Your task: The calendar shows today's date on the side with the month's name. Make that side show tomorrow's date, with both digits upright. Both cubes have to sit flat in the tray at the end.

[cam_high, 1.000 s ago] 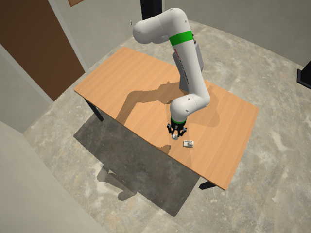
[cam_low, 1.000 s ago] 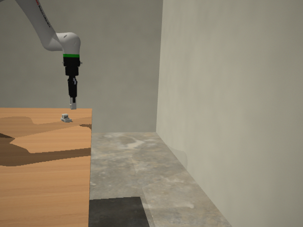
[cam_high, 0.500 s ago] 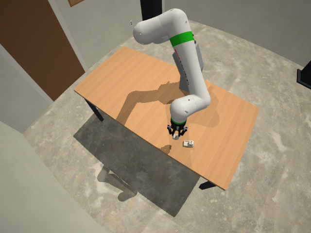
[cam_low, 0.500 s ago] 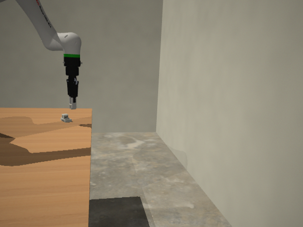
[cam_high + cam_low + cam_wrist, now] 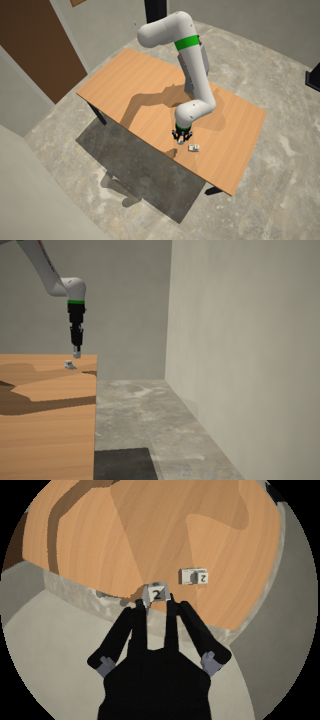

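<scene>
Month's name on the tray (image 5: 190, 149) (image 5: 72, 367) (image 5: 185, 579) unreadable

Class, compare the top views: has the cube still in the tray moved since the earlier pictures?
No. The cube in the tray shows no visible shift; it sits at the same end of the tray.
</scene>
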Available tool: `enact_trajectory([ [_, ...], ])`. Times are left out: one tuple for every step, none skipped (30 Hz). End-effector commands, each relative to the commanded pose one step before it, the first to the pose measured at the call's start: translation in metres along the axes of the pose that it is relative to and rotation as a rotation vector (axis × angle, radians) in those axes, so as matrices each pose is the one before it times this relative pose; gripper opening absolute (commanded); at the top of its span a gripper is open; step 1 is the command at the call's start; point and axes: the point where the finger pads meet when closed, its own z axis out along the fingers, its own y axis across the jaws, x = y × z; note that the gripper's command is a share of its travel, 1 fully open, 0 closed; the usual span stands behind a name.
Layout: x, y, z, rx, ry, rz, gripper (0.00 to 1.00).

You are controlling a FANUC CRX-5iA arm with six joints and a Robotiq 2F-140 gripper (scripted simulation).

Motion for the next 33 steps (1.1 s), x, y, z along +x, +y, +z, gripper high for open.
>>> enact_trajectory([
  [-0.00062, 0.00005, 0.01424, 0.00008, -0.00058, -0.00008, 0.25],
  [-0.00007, 0.00001, 0.00512, 0.0, 0.0, 0.0, 0.25],
  [-0.00007, 0.00001, 0.00522, 0.0, 0.0, 0.0, 0.25],
  [-0.00007, 0.00001, 0.00525, 0.0, 0.0, 0.0, 0.25],
  [-0.00007, 0.00001, 0.00522, 0.0, 0.0, 0.0, 0.25],
  [-0.00007, 0.00001, 0.00513, 0.0, 0.0, 0.0, 0.25],
  [-0.00006, 0.00001, 0.00497, 0.0, 0.0, 0.0, 0.25],
  [0.0, 0.0, 0.0, 0.0, 0.0, 0.0, 0.25],
  [0.0, 0.0, 0.0, 0.0, 0.0, 0.0, 0.25],
  [-0.00006, 0.00001, 0.00476, 0.0, 0.0, 0.0, 0.25],
  [-0.00006, 0.00001, 0.00449, 0.0, 0.0, 0.0, 0.25],
  [-0.00006, 0.00001, 0.00418, 0.0, 0.0, 0.0, 0.25],
  [-0.00005, 0.00001, 0.00383, 0.0, 0.0, 0.0, 0.25],
  [-0.00004, 0.00001, 0.00345, 0.0, 0.0, 0.0, 0.25],
  [-0.00004, 0.00001, 0.00304, 0.0, 0.0, 0.0, 0.25],
  [-0.00004, 0.0, 0.00261, 0.0, 0.0, 0.0, 0.25],
  [-0.00002, 0.00001, 0.00218, 0.0, 0.0, 0.0, 0.25],
  [-0.00003, 0.0, 0.00175, 0.0, 0.0, 0.0, 0.25],
  [-0.00002, 0.0, 0.00134, 0.0, 0.0, 0.0, 0.25],
  [-0.00001, 0.0, 0.00096, 0.0, 0.0, 0.0, 0.25],
  [-0.00001, 0.0, 0.00062, 0.0, 0.0, 0.0, 0.25],
  [0.0, 0.0, 0.00034, 0.0, 0.0, 0.0, 0.25],
  [0.0, 0.0, 0.00013, 0.0, 0.0, 0.0, 0.25],
  [0.0, 0.0, 0.00002, 0.0, 0.0, 0.0, 0.25],
  [0.0, 0.0, 0.0, 0.0, 0.0, 0.0, 0.25],
  [0.0, 0.0, 0.0, 0.0, 0.0, 0.0, 0.25],
  [0.0, 0.0, 0.0, 0.0, 0.0, 0.0, 0.25],
  [0.0, 0.0, 0.0, 0.0, 0.0, 0.0, 0.25],
  [0.0, 0.0, 0.0, 0.0, 0.0, 0.0, 0.25],
  [0.0, 0.0, 0.0, 0.0, 0.0, 0.0, 0.25],
  [0.0, 0.0, 0.0, 0.0, 0.0, 0.0, 0.25],
  [0.0, 0.0, 0.0, 0.0, 0.0, 0.0, 0.25],
  [0.0, 0.0, 0.0, 0.0, 0.0, 0.0, 0.25],
])
